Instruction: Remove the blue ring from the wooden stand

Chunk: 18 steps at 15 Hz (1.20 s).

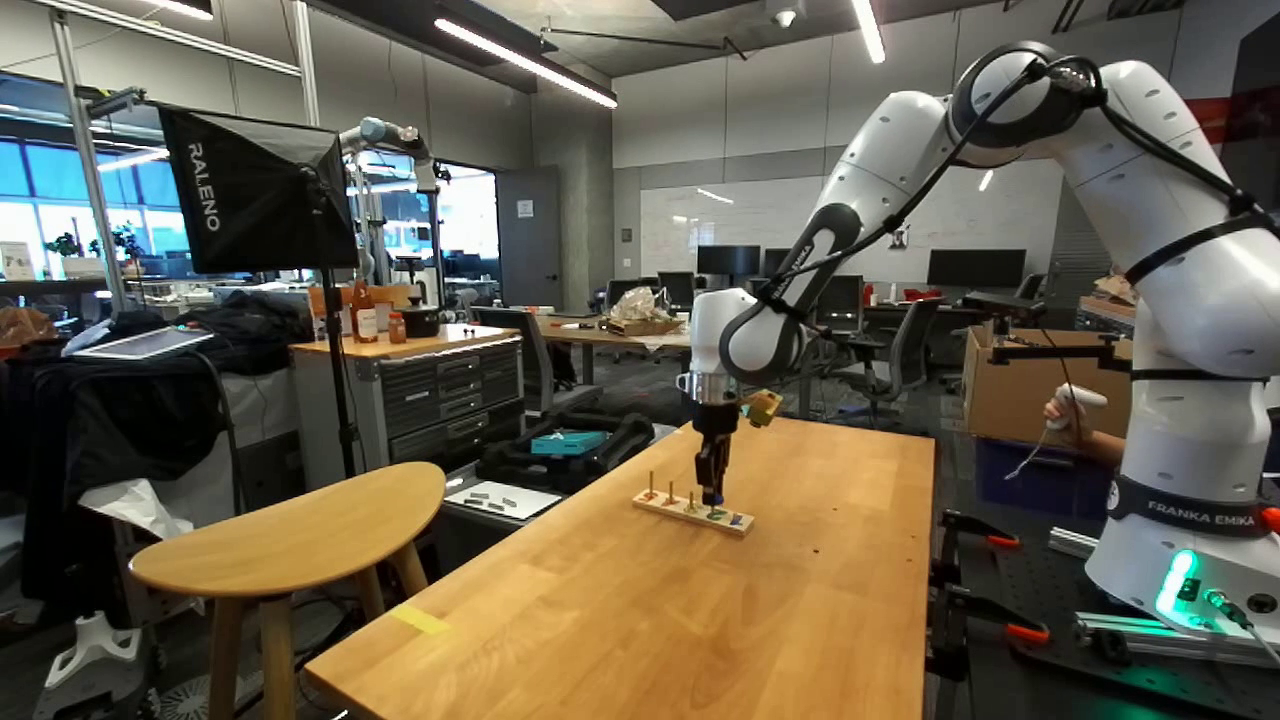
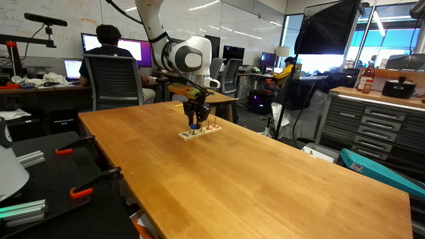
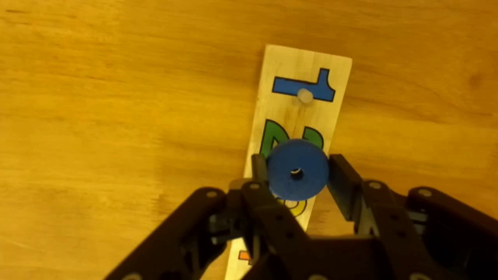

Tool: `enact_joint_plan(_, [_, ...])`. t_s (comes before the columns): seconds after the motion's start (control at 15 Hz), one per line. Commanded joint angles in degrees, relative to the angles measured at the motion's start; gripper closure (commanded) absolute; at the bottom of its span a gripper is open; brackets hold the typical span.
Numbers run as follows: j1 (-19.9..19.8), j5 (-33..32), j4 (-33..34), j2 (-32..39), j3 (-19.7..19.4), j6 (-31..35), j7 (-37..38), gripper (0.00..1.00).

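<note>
A black two-fingered gripper [image 3: 297, 170] on a white robot arm [image 1: 885, 150] pinches a round blue ring with a small central hole [image 3: 297, 155] above a low, elongated light-wood stand [image 2: 203, 133]. In the wrist view, dark fingertips [image 3: 259, 167] bear on opposite sides of the ring, which hides part of a green numeral [image 3: 313, 136] and part of a yellow marking [image 3: 297, 210]. Whether a peg's tip sits inside the ring's hole cannot be made out. At one end of the stand, a pale round peg [image 3: 305, 95] rises from a blue numeral 1 [image 3: 286, 85]; more pegs stand upright toward the opposite end in both exterior views.

The stand lies flat on a long, honey-coloured wooden table [image 1: 800, 620], toward the table's left edge in an exterior view, with the arm's base [image 1: 1190, 510], lettered FRANKA EMIKA, at right. A strip of yellow tape [image 1: 420, 618] sits at the table's near left. Beside it stands a light-wood stool with a curved seat [image 1: 290, 540]; farther back on the left are a black softbox lettered RALENO [image 1: 255, 200] and a grey drawer cabinet with a wooden top [image 1: 443, 400].

In an exterior view, a dark-haired person in a black shirt [image 2: 106, 49] sits facing bright monitors [image 2: 134, 49] at far left, while a person in yellow [image 2: 284, 75] sits farther off to the right.
</note>
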Motion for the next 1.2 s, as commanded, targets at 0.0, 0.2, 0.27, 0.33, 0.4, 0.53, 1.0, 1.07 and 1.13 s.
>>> enact_joint_plan(0.0, [-0.46, 2.74, 2.98, -3.46, 0.79, -5.13, -0.24, 0.82])
enact_joint_plan(0.2, [-0.28, 2.00, 5.23, -4.38, -1.17, -6.72, 1.25, 0.82])
enact_joint_plan(0.27, [-0.23, 1.10, 5.77, -4.17, -2.31, -6.84, 1.99, 0.82])
enact_joint_plan(0.33, [-0.28, 0.59, 6.03, -4.03, -3.24, -6.99, 2.46, 0.82])
enact_joint_plan(0.4, [-0.39, -0.01, 6.15, -3.37, -4.24, -6.38, 2.58, 0.82])
enact_joint_plan(0.53, [-0.44, -1.22, 5.92, -2.12, -6.12, -5.42, 2.92, 0.82])
enact_joint_plan(1.0, [-0.69, -4.41, 6.00, 3.53, -8.89, -3.70, 2.84, 0.82])
enact_joint_plan(1.07, [-0.64, -4.53, 6.09, 4.20, -8.92, -3.77, 2.95, 0.82])
enact_joint_plan(1.13, [-0.69, -4.43, 6.09, 4.73, -8.72, -3.70, 2.95, 0.82])
